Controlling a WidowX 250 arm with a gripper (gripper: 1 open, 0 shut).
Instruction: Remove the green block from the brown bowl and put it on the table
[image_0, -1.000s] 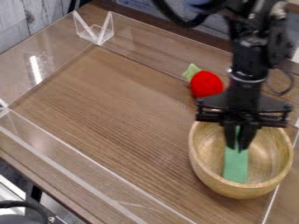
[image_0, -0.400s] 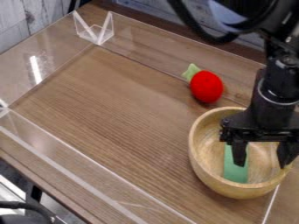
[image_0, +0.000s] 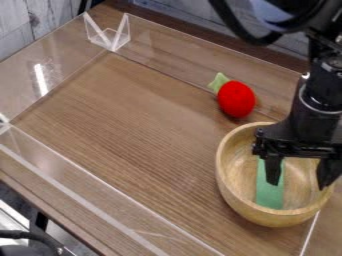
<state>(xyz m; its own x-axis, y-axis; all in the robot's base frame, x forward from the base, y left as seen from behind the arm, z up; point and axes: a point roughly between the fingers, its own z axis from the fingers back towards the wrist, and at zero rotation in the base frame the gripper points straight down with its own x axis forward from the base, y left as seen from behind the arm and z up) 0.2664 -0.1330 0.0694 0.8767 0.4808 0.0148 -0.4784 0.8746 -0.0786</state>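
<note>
The green block (image_0: 271, 188) lies slanted inside the brown bowl (image_0: 238, 192), one end on the bowl's floor and the other up toward the far wall. My gripper (image_0: 295, 178) points straight down into the bowl and is open, with nothing between its fingers. Its left finger (image_0: 265, 165) stands beside the block's upper end. Its right finger stands over the bowl's right side. The table (image_0: 134, 115) is brown wood grain, and the bowl sits at its near right corner.
A red ball with a small green piece (image_0: 235, 95) lies just behind the bowl. Low clear acrylic walls (image_0: 54, 165) edge the tabletop. A clear folded stand (image_0: 107, 32) sits at the back left.
The gripper, shut over the green block's upper end a second ago, has opened wide and shifted slightly right. The block stays in the bowl.
</note>
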